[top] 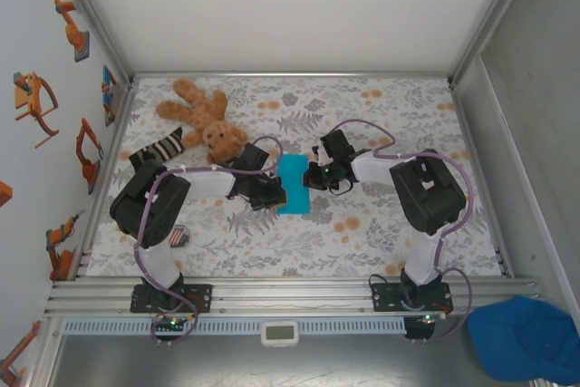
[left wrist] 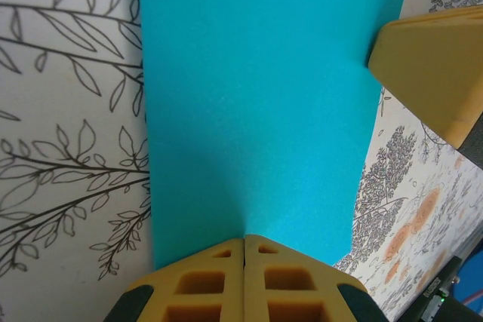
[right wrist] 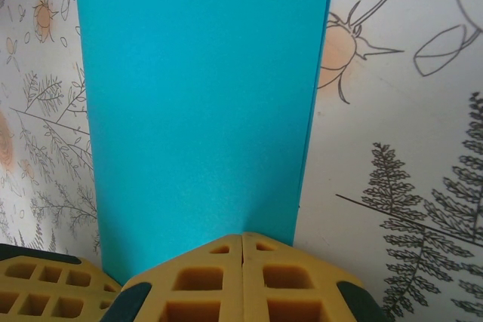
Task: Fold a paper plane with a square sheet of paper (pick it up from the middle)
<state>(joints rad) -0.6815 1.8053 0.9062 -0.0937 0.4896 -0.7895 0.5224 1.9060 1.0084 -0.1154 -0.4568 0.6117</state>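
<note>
- The table (top: 390, 242) carries a floral cloth.
- The left arm (top: 149, 206) and right arm (top: 426, 192) both reach in towards the middle.
- A blue cap (top: 526, 337) lies off the table at the near right.
- A teddy bear (top: 204, 115) lies at the far left, with a striped sock (top: 161, 149) just near-left of it.
- The sheet of paper (top: 293, 184) lies flat at mid-table, a narrow cyan rectangle with its long sides running near to far.
- The left gripper (left wrist: 244, 262) is fully closed, tips on the sheet's left edge, with nothing seen between the pads.
- The right gripper (right wrist: 241, 262) is likewise closed, tips on the sheet's right edge, gripping nothing visible.
</note>
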